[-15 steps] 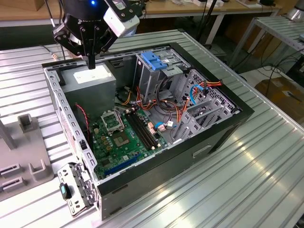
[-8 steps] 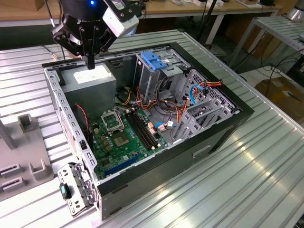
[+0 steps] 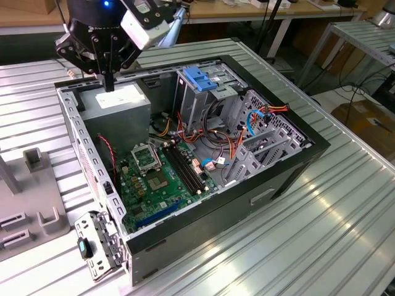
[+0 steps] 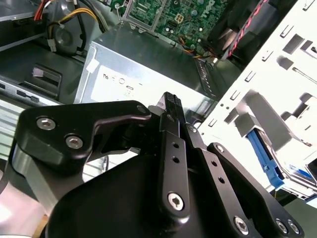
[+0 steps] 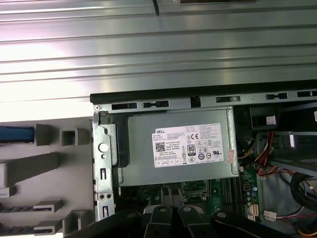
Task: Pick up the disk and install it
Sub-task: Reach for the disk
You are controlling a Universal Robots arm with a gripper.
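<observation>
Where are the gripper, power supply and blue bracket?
gripper [image 3: 109, 85], exterior view, between its fingertips.
power supply [image 5: 193, 145], first wrist view, white label.
blue bracket [image 3: 203, 79], exterior view, top face.

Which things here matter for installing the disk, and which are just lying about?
Job: gripper, disk at the grey fixture, open computer case.
Just there: power supply, motherboard, blue bracket, coloured cables.

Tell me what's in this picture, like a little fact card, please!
Place: ribbed metal table
Big thing: open computer case
Gripper: shut, holding nothing, over the grey power-supply box
Touching the box: cannot tell
Inside the case: green circuit board, coloured wires, blue bracket on a metal cage
Beside the case: grey holder block
</observation>
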